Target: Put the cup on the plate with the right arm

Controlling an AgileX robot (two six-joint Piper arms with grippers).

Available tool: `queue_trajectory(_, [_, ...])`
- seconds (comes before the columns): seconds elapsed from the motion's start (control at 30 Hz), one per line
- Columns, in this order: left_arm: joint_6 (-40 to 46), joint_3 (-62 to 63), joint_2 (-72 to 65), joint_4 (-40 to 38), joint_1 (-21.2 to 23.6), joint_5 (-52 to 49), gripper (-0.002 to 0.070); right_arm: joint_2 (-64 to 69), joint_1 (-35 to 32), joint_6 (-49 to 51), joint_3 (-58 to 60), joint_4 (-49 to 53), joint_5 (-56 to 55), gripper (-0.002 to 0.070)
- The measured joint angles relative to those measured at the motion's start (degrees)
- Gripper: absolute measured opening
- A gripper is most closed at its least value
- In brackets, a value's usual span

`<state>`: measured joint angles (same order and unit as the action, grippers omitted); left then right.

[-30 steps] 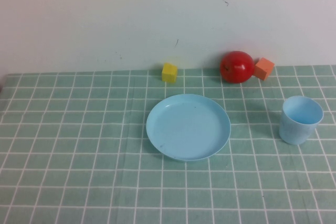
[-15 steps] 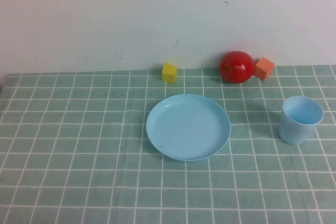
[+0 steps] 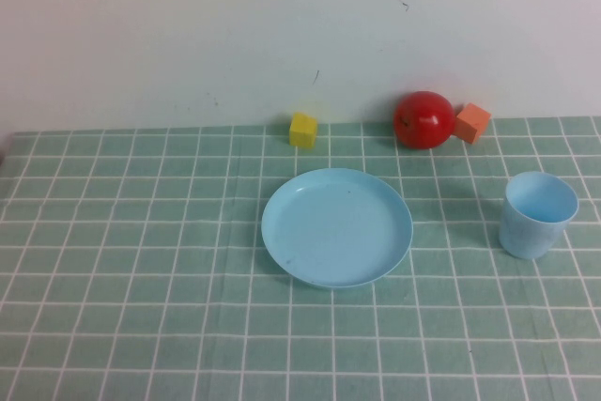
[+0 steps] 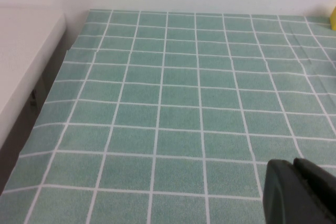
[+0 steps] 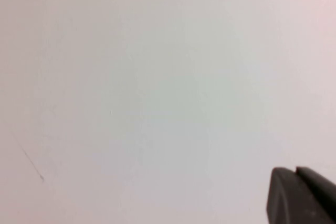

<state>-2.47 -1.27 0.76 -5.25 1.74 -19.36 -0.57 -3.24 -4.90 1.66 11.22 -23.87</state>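
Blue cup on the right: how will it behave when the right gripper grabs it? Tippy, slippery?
The cup looks like thin plastic, so probably light and easily knocked over. Its smooth walls taper toward the base, so a pinch may slide upward. It stands upright, apart from the plate. The left gripper and right gripper are both away from it.

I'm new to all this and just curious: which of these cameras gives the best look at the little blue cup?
The high view: the cup stands upright on the checked cloth, right of the plate. The left wrist view shows mostly cloth and the left gripper; the right wrist view, wall and the right gripper.
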Motion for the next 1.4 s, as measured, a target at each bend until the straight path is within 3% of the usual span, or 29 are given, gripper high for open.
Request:
queue_trajectory(0.23, [0.0,0.0,0.0,0.0,0.0,0.0,-0.0003,0.0,0.0,0.8,-0.1,-0.5,-8.6,-0.0003])
queue_trajectory(0.5, [0.0,0.0,0.0,0.0,0.0,0.0,-0.0003,0.0,0.0,0.8,-11.4,-0.6,-3.6,-0.0003])
queue_trajectory(0.77, [0.0,0.0,0.0,0.0,0.0,0.0,-0.0003,1.5,0.0,2.6,-30.2,-0.8,17.7,-0.0003])
queue_trajectory(1.0, [0.0,0.0,0.0,0.0,0.0,0.0,-0.0003,17.5,0.0,3.2,-46.2,-2.3,44.1,-0.0003])
queue_trajectory(1.27, [0.0,0.0,0.0,0.0,0.0,0.0,-0.0003,43.2,0.0,-18.7,-56.7,-22.5,71.4,-0.0003])
queue_trajectory(1.4, [0.0,0.0,0.0,0.0,0.0,0.0,-0.0003,55.4,0.1,-28.0,-58.1,-32.5,75.2,-0.0003])
